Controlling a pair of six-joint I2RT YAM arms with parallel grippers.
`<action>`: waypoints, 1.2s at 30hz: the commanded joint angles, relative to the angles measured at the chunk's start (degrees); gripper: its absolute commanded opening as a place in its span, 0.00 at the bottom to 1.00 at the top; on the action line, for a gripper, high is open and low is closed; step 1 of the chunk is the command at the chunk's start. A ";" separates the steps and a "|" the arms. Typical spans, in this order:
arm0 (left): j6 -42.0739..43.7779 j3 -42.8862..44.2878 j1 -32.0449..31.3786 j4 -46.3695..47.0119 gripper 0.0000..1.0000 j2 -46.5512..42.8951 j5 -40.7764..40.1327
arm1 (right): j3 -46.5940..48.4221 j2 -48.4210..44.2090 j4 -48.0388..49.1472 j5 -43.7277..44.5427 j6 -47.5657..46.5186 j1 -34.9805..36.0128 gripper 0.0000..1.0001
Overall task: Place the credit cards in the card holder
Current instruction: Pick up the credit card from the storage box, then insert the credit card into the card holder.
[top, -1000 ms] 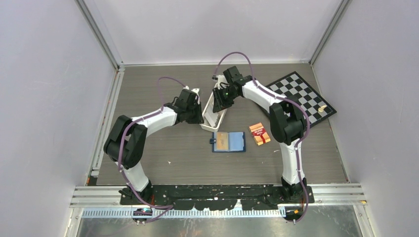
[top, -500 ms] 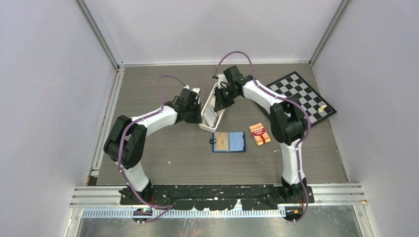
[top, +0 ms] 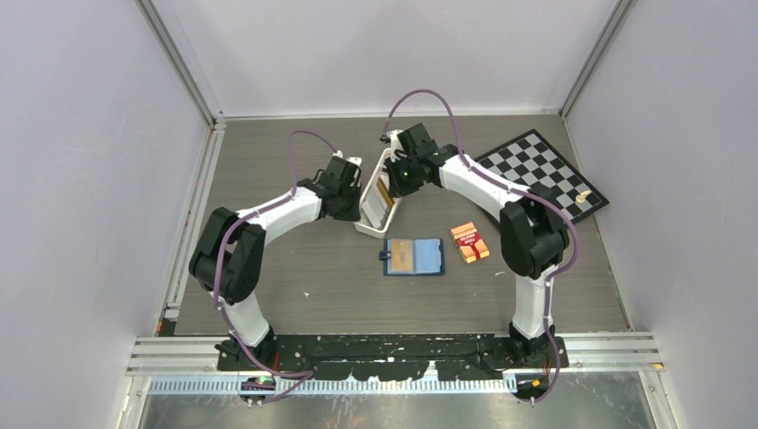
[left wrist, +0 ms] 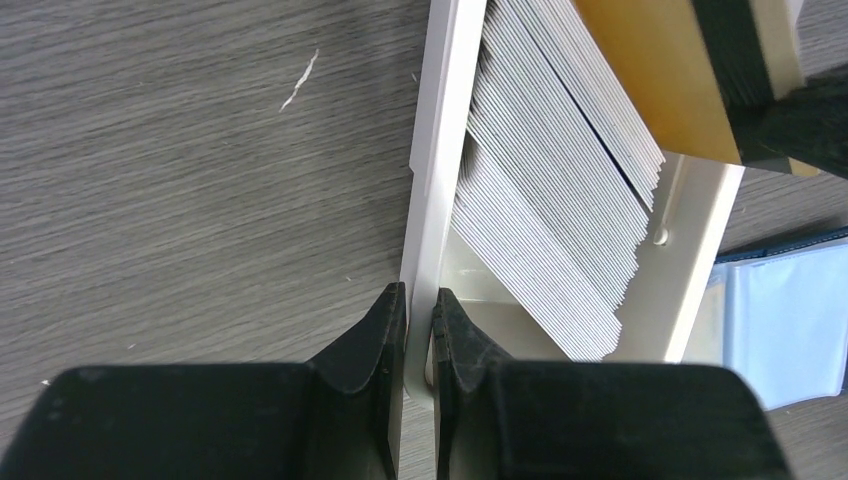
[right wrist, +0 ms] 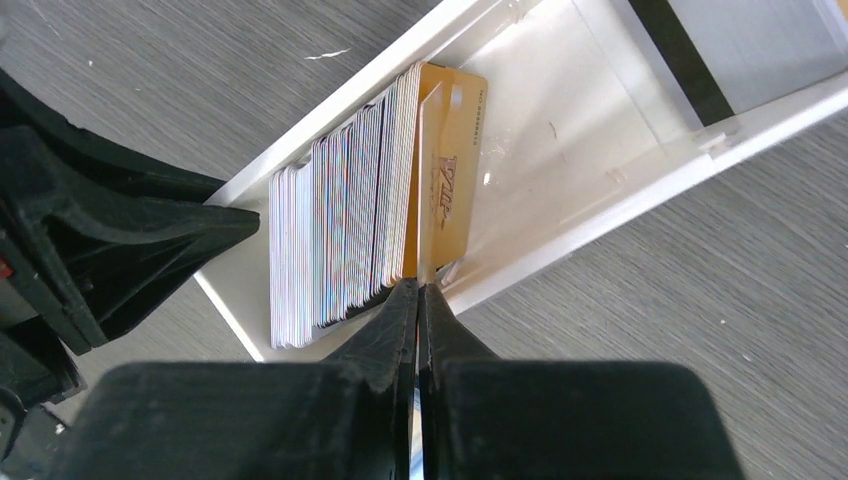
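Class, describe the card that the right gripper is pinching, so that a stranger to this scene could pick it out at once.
On the grey table, a long white tray lies between the two arms and holds a row of cards standing on edge. The gold card is the end one, facing the tray's empty part and pinched by the right gripper. Its neighbours show pale edges.

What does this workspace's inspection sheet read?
Surface: dark grey wood-grain tabletop, few white flecks.
Job's things: thin plastic credit cards stand on edge in long white rectangular tray; dark navy folding card holder lies open, one tan card inside.
Clutter: red-orange banded pack; black-and-white chessboard with small pale piece.
Grippers: left gripper shut on tray's side wall; right gripper shut on gold card at stack's end.
Cables: purple cables arch over both arms.
Surroundings: pale walls, aluminium frame.
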 commanded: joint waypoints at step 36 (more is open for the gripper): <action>-2.81 -7.09 -0.63 -6.23 0.72 -26.14 -3.74 | -40.25 -48.91 10.88 -0.10 20.99 -2.95 0.00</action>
